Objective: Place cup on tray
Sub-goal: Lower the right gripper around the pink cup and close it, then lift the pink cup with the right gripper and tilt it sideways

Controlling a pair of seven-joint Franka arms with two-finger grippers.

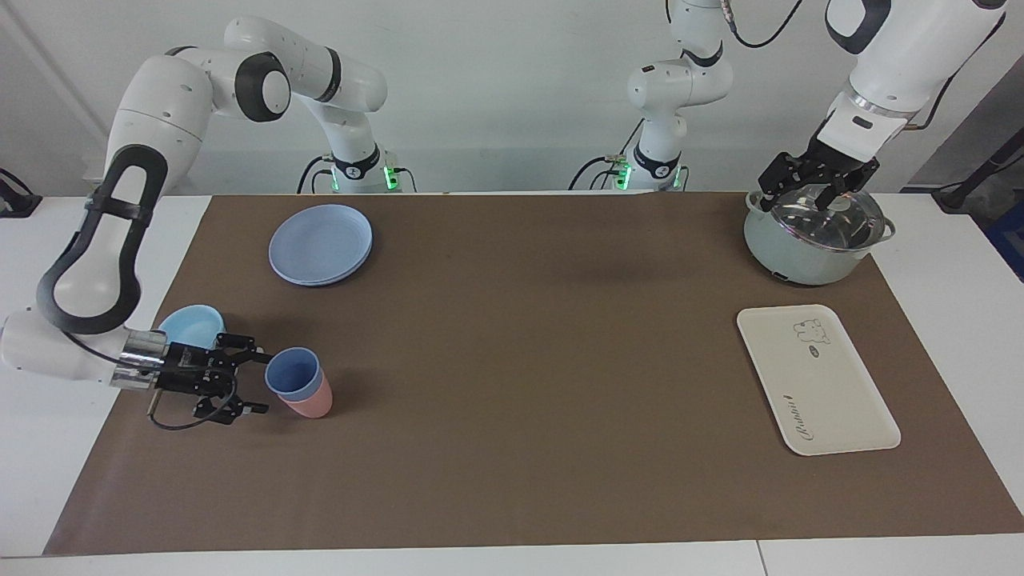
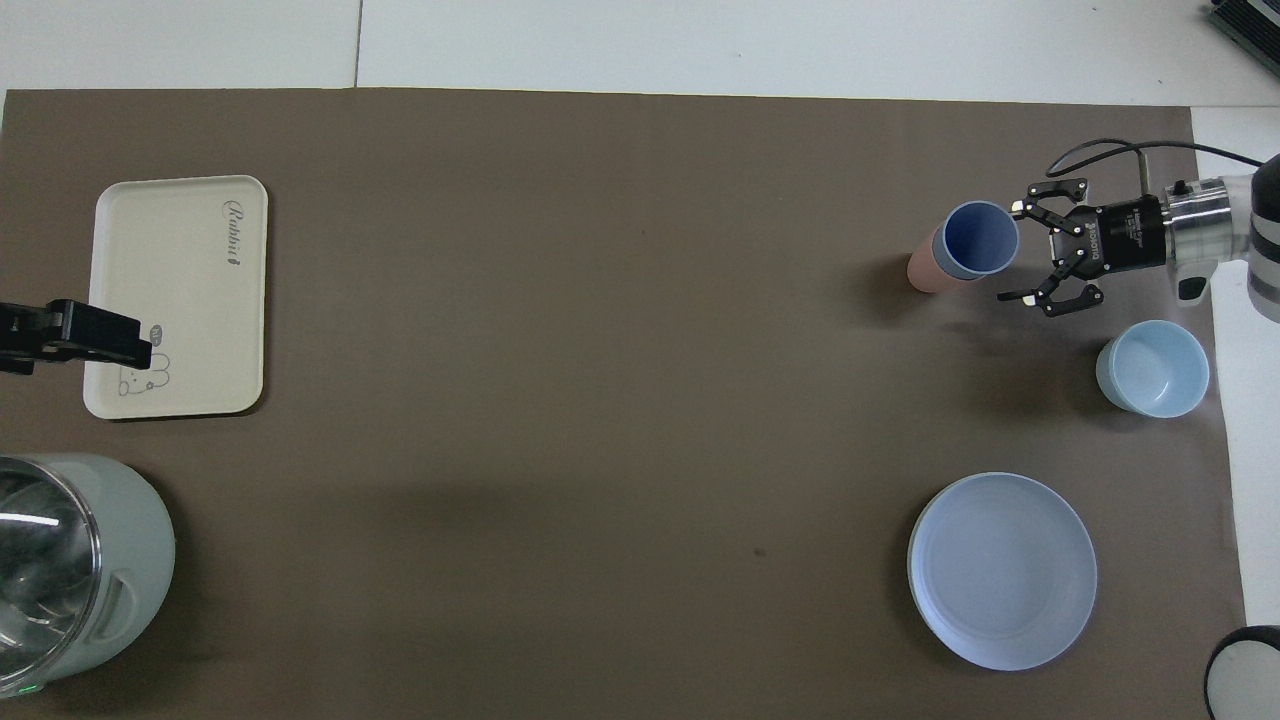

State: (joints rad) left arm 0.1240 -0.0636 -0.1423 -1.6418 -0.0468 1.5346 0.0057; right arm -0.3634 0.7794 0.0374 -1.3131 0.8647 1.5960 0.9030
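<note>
The periwinkle-blue cup (image 1: 294, 374) (image 2: 980, 238) stands nested inside a pink tumbler (image 1: 310, 404) (image 2: 922, 272) on the brown mat, toward the right arm's end of the table. My right gripper (image 1: 260, 384) (image 2: 1010, 252) lies low and level right beside the cup. It is open, its fingertips (image 2: 1017, 208) just reach the cup's side, and it holds nothing. The cream tray (image 1: 816, 384) (image 2: 180, 290) lies bare toward the left arm's end. My left gripper (image 1: 818, 196) waits open high above the table.
A pale green pot (image 1: 808, 256) (image 2: 110, 560) stands nearer to the robots than the tray. A light-blue bowl (image 1: 192, 326) (image 2: 1152, 368) sits close to the right gripper's wrist. A round blue plate (image 1: 320, 244) (image 2: 1002, 570) lies nearer to the robots than the cup.
</note>
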